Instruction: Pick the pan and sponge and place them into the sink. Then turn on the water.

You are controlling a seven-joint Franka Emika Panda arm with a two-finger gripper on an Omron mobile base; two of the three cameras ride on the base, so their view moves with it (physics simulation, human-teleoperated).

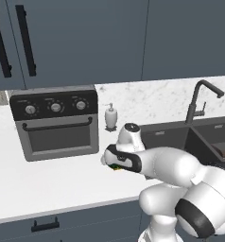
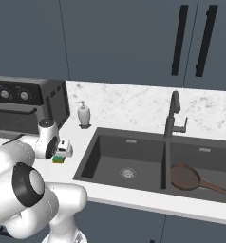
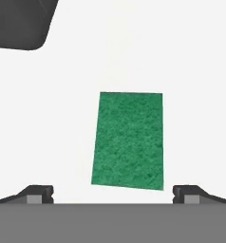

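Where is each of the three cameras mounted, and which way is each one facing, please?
Left base view: behind the arm's left, facing the counter's toaster oven and sink; the arm rises lower right.
Right base view: behind the arm's right, facing the sink, pan in its right basin; the arm rises lower left.
Hand view: on the hand, looking down at the sponge between the open pincer tips.
Both base views share oven, soap dispenser, faucet, sink.

The arm [image 1: 180, 170] folds forward from the base, its white links bent low and its hand turned down toward the counter. The gripper [image 3: 113, 192] hangs with its jaws spread wide, the two dark fingertips [image 3: 36, 193] far apart and nothing clasped between them.
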